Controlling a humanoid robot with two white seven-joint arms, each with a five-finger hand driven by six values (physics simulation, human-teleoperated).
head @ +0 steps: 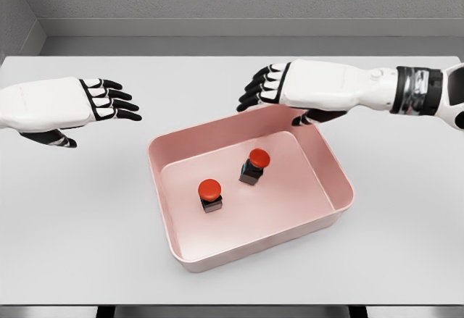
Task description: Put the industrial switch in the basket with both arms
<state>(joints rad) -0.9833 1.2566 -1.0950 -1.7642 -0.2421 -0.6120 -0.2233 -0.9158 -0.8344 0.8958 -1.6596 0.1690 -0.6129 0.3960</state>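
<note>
Both arms are cut off by the picture's edges: the left forearm runs out at the left edge, and the right arm leaves at the right edge past a dark banded wrist section. The left hand (69, 108) hovers over the table (80, 224) at the left, well apart from the basket (346, 195); its black-tipped fingers (116, 104) are spread and relaxed, pointing right, and they hold nothing. Its thumb hangs below the palm and is partly hidden under it. The right hand (297, 90) hovers above the far rim of the basket, fingers stretched loosely toward the left and empty too; its thumb shows only as a dark tip under the palm, and the hand covers a short stretch of the far rim.

The pink basket sits on the table right of the middle, turned a little out of square with the table edge. Inside it lie two industrial switches, each a dark boxy body with a round red button on top. The left switch (210, 195) stands upright near the middle of the basket floor. The right switch (254, 166) sits farther back and to the right, tilted slightly; the two are near each other but apart. Details on their dark bodies are too small to make out.

Behind the table runs a grey wall. At the near edge, dark shapes below the tabletop are cropped and unclear.
</note>
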